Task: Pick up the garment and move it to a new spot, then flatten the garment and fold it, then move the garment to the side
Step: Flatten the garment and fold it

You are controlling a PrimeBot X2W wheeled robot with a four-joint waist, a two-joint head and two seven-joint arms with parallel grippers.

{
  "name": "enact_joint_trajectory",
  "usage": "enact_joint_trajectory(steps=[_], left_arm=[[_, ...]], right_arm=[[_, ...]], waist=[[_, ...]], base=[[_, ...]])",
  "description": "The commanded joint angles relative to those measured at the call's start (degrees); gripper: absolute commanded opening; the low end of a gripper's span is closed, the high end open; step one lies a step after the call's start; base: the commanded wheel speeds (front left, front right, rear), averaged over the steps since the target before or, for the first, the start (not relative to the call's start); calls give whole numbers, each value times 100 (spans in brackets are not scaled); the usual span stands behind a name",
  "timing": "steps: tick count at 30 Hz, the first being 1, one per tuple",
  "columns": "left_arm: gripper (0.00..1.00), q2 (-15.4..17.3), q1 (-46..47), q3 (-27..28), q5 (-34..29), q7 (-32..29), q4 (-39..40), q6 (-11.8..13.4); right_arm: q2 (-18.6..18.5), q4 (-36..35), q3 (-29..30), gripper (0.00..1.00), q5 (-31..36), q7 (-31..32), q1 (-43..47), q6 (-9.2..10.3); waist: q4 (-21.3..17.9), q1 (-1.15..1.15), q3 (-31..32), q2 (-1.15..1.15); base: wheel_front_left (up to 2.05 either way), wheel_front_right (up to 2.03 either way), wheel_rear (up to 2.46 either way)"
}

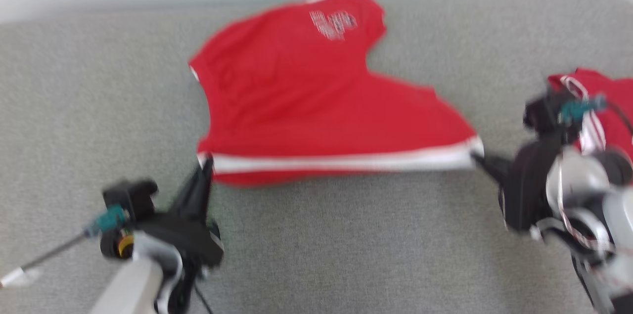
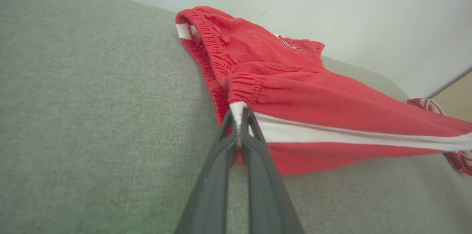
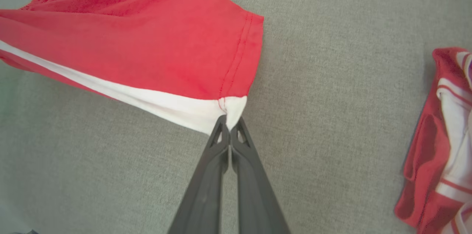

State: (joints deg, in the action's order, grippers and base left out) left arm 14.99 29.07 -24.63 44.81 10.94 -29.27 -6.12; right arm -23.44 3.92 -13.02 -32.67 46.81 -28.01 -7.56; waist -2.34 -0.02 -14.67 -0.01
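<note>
- The left pincer (image 1: 206, 163) sits low on the left side of the grey fabric worktop (image 1: 346, 245), its dark fingers pointing away from the robot. They are pressed tight together on the white corner at the waistband end of the red shorts (image 1: 306, 101).
- In the left wrist view, the gathered elastic waistband (image 2: 206, 38) runs away from that pinched corner toward the pale wall (image 2: 332, 5).
- The shorts lie spread across the middle of the worktop, with the waistband on the left and a leg opening on the right. A small white print (image 1: 332, 23) shows near the far edge.
- A white stripe (image 1: 341, 161) runs along the near edge of the shorts. It is drawn out straight from one pincer to the other, with a strip of red cloth below it.
- The right pincer (image 1: 477, 156) comes in from the right. Its fingers are closed hard on the white corner of the leg hem, where the stitched red hem meets the stripe.
- A second red-and-white garment (image 1: 603, 101) lies folded at the far right of the worktop, beyond the right arm and well apart from the shorts.
- The head view is blurred, so I cannot make out the finer detail on either arm.
</note>
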Motion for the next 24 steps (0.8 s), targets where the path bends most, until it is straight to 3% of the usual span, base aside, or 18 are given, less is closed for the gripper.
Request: enact_joint_trajectory(steps=[1, 7, 14, 17, 20, 24], left_arm=[[0, 42, -280, -29, 14, -38, 38, 34], [0, 208, -1066, -206, 35, -270, 338, 174], [0, 536, -2065, -443, 303, -949, 1065, 233], [0, 735, -2427, -541, 267, -1323, 1364, 487], [0, 861, -2710, -551, 358, -1553, 1759, 655], [0, 850, -2890, -480, 483, -1488, 2261, 691]], right_arm=[[-98, -255, 93, 0, -70, 279, 369, 17], [-192, -1434, 453, 0, -278, 1554, 1773, 17], [96, -2515, 1006, 0, -181, 2740, 3257, 17], [254, -2885, 1240, 0, 4, 3156, 3838, 17], [484, -3276, 1388, 0, 82, 3430, 4248, 17], [567, -3647, 1404, 0, 37, 3231, 4173, 17]], waist=[[37, 2, 470, 1], [104, 2, 762, 1], [188, 2, 930, 1], [238, 2, 937, 1], [285, 2, 902, 1], [321, 2, 841, 1]], base=[[0, 0, 0], [0, 0, 0], [0, 0, 0], [0, 0, 0], [0, 0, 0], [0, 0, 0]])
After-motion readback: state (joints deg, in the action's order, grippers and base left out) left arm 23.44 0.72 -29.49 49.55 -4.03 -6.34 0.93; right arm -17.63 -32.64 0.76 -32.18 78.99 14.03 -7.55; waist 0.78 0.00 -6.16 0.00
